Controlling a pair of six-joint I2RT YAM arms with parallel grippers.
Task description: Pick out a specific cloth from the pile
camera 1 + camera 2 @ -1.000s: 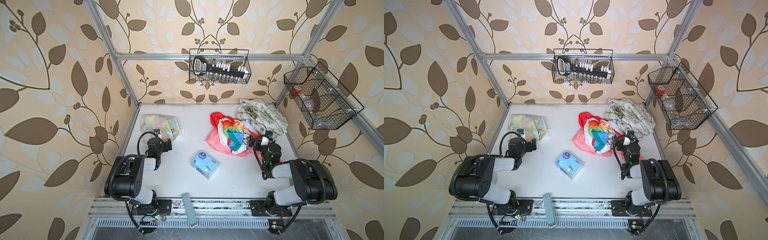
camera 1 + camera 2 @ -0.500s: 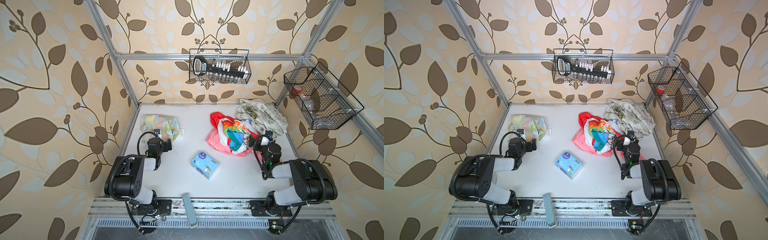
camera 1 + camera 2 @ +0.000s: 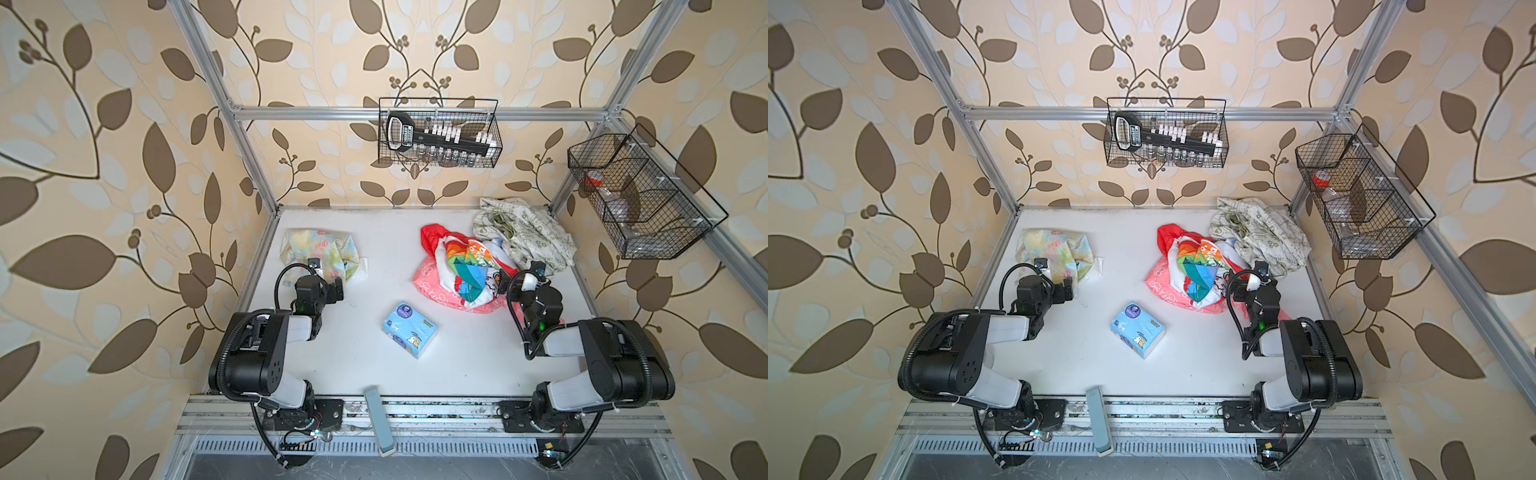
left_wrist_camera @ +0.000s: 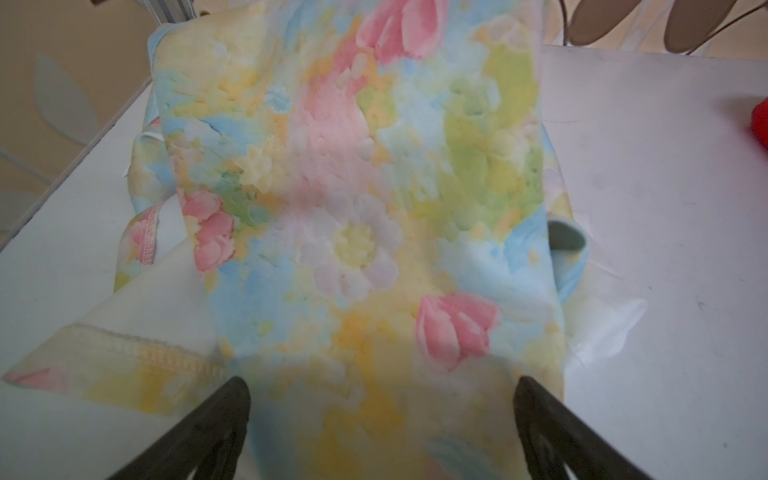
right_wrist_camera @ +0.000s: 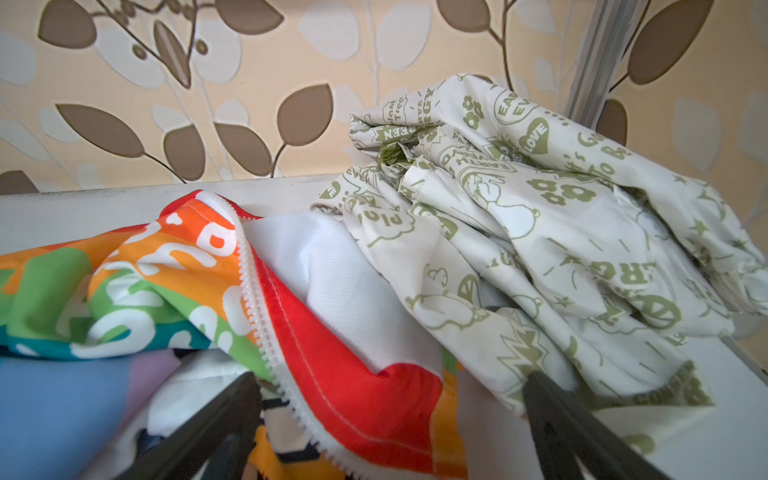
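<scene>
You have the white table [image 3: 386, 249] with the light blue tissue pack [image 3: 409, 330] lying near its middle. In both top views the pile [image 3: 465, 270] sits beyond that pack and to its right: coral pink, red and rainbow-coloured pieces, with the white cloth with green print [image 3: 523, 232] at its far side. The cloth [image 3: 318, 249], pale yellow with pink flowers, lies crumpled beyond the pack and to its left, well apart from the pile. Your left gripper [image 4: 380, 388] stands at the cloth's near edge, jaws spread wide over the fabric and clamped on nothing. Your right gripper [image 5: 392, 380], right of the pack, is also spread wide at the pile's near edge, holding nothing.
</scene>
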